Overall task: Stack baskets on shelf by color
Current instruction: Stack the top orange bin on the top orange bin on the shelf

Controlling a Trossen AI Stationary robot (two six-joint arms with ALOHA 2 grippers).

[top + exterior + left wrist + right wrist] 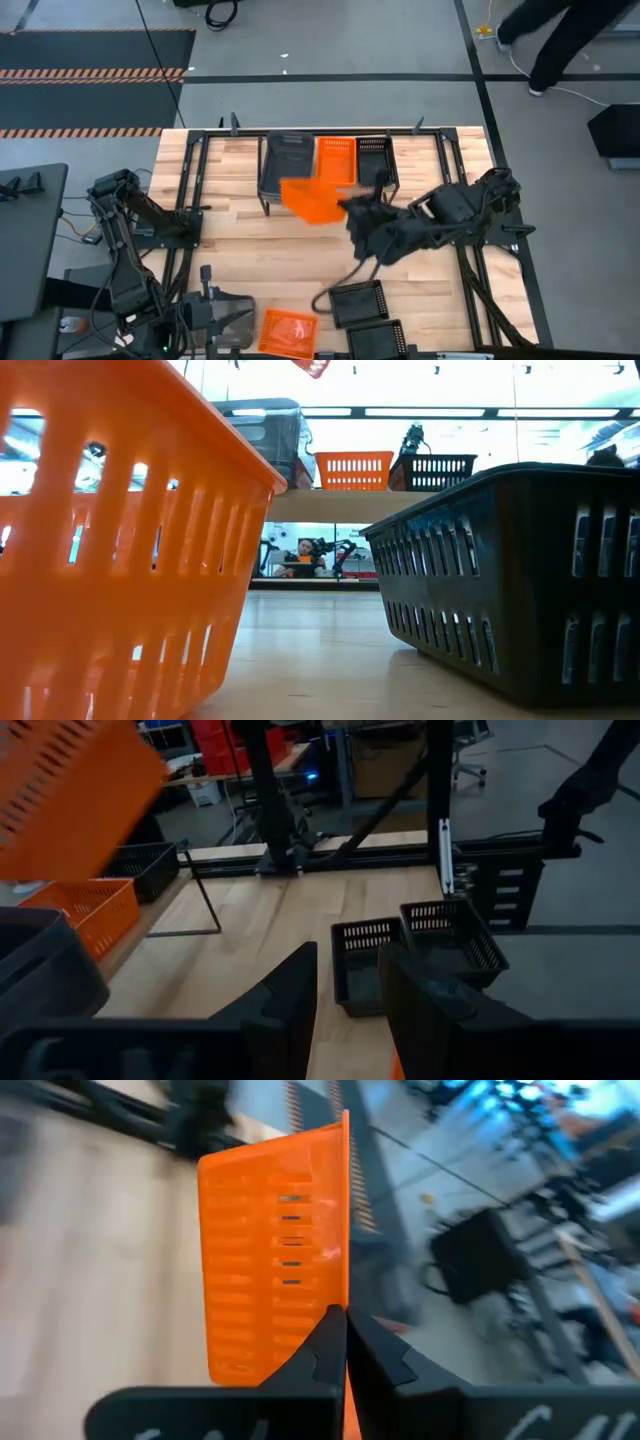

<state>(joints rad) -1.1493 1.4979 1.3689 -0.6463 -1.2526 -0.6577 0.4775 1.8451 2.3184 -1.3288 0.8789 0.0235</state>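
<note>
Orange basket, held (310,200): clamped by one wall between the fingers of the right gripper (352,210); carried tilted in the air, in front of the shelf.
Right gripper: fingers pressed together on the basket's rim, seen edge-on in the right wrist view (338,1330); arm reaches across the table from the right side.
Shelf (325,160): stands at the far middle of the table; carries three baskets in a row.
Shelf row: grey basket (287,160) on the left, orange basket on shelf (335,158) in the middle, black basket on shelf (372,158) on the right.
Near edge, orange: one orange basket on table (288,330) lies close to the front edge.
Near edge, black: two black mesh baskets (360,303) lie just beside each other, right of it.
Left gripper (215,320): waits raised at the front left of the table; fingers (290,1005) apart, holding nothing.
Table (250,240): pale wooden board.
</note>
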